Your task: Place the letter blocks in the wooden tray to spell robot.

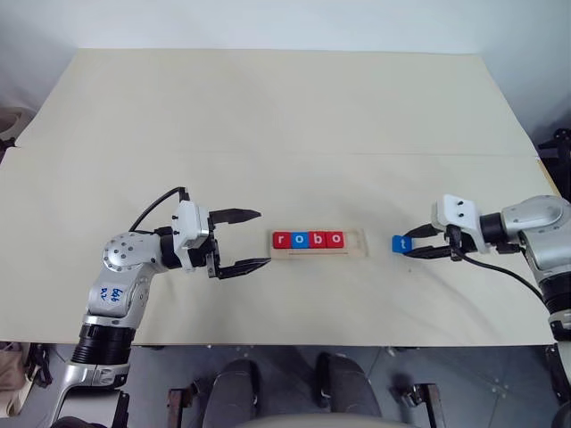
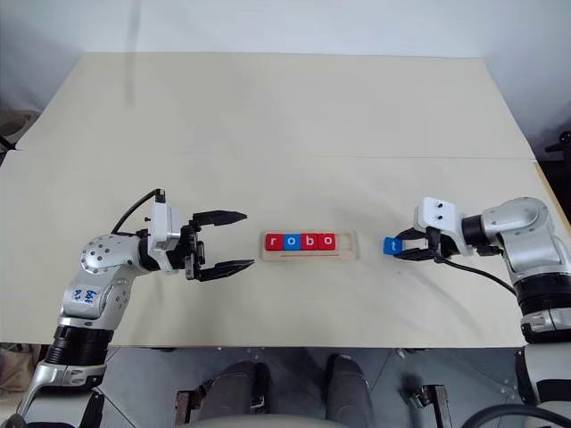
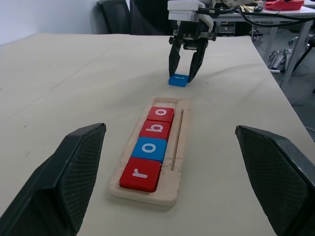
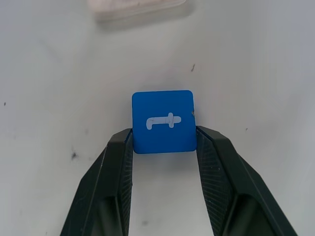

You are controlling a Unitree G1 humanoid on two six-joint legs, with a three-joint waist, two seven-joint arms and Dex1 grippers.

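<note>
I see four flat square letter blocks (image 1: 309, 239), red r, blue o, red b, red o, seated in the pale wooden tray (image 1: 355, 251). My right gripper (image 4: 164, 145) pinches the blue t block (image 4: 163, 121) on the cream worktop (image 1: 285, 107); left gripper (image 1: 254, 239) hangs open.

On the pale table (image 1: 268, 116), the wooden tray (image 1: 318, 242) holds four blocks reading r, o, b, o. The right gripper (image 1: 413, 244) brackets the blue t block (image 1: 401, 242) beside the tray. The left gripper (image 1: 252, 239) hovers spread wide, empty.
</note>
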